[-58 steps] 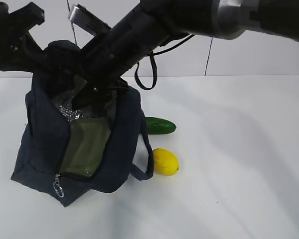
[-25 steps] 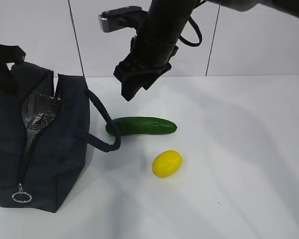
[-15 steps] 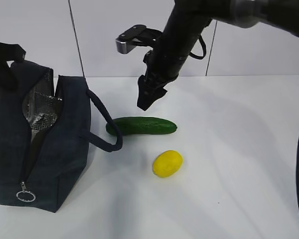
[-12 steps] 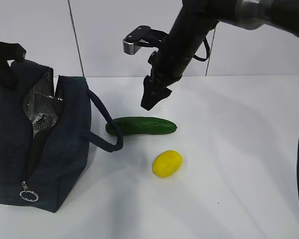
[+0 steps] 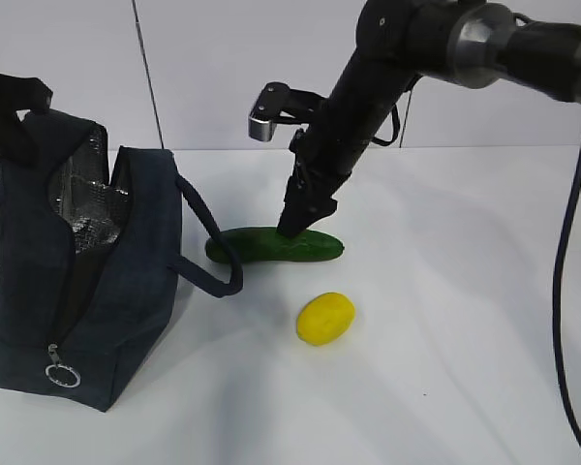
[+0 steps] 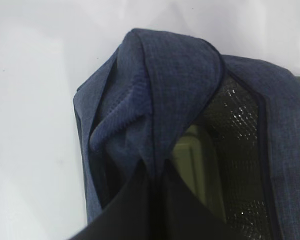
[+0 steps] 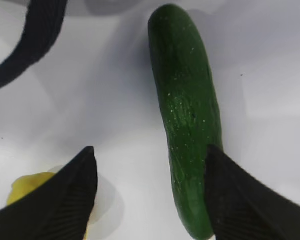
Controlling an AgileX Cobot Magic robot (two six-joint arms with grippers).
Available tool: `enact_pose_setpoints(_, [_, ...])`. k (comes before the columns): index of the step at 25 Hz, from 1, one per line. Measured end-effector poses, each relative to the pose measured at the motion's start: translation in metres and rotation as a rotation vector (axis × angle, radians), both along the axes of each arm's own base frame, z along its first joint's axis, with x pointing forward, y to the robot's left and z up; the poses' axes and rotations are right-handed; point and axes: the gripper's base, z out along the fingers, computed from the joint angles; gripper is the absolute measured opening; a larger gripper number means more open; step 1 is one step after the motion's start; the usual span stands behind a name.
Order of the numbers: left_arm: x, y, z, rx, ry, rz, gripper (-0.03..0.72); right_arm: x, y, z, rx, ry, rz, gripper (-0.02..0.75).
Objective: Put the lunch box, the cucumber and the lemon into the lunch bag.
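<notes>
- Standing on the left of the white table (image 5: 465, 320), the lunch bag (image 5: 87, 291) is the biggest thing I see; its top is open and the silver lining shows inside
- My left gripper (image 6: 157, 172) is closed tight on a fold of the bag's navy fabric at the upper edge and holds it up
- Through the left wrist camera I see the lunch box (image 6: 197, 167) inside the bag, only a part of its pale green lid
- My right gripper (image 5: 292, 229) is down at the cucumber (image 5: 271, 245), near its right half; the jaws are wide apart, one finger (image 7: 240, 200) is over the cucumber, the other on the lemon side, and nothing is gripped
- The cucumber lies flat on the table just right of the bag's loop handle (image 5: 218, 257)
- The lemon (image 5: 325, 318) lies in front of the cucumber, apart from it
</notes>
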Motion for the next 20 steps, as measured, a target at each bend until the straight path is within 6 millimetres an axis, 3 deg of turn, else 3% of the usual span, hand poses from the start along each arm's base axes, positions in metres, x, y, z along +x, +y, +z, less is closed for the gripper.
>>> enact_pose_setpoints(6, [0.000,0.000,0.000,0.001,-0.003,0.000,-0.006,0.003,-0.001,-0.020,-0.036,0.005,0.046,0.510])
enact_pose_setpoints(20, [0.000,0.000,0.000,0.001,-0.005,0.000,-0.006,0.012,0.000,-0.027,-0.043,-0.091,0.084,0.572])
